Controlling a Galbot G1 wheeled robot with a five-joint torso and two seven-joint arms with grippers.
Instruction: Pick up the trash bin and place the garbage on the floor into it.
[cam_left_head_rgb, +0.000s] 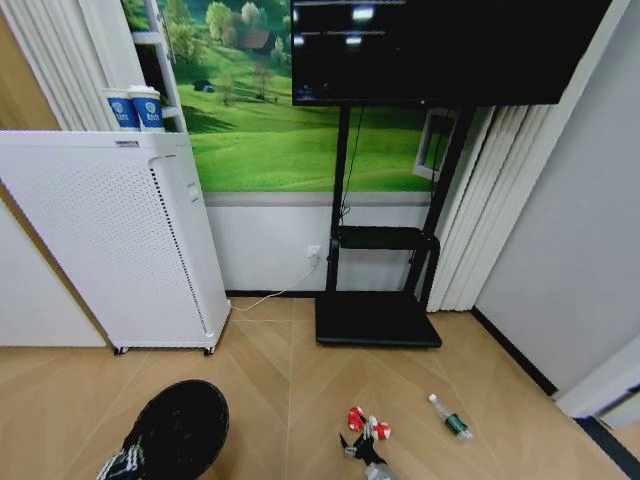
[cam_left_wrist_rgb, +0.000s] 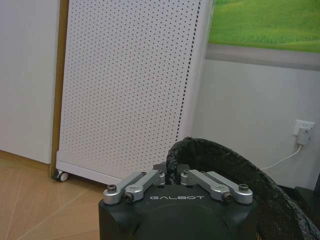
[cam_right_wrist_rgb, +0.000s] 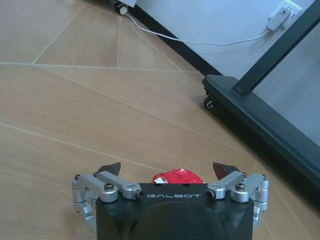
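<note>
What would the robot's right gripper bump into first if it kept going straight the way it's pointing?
Probably the red-and-white wrapper. The right gripper is open, and the wrapper sits just ahead between its fingertips, on the wooden floor. Exact depth is hard to judge.

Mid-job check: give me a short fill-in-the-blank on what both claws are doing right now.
1. The left claw is shut on the rim of the ____.
2. The right claw is ____, its fingers on either side of a red wrapper.
3. The clear bottle lies on the ____.
4. The two blue-and-white cups stand on top of the white ____.

Missing words: trash bin; open; floor; appliance
</note>
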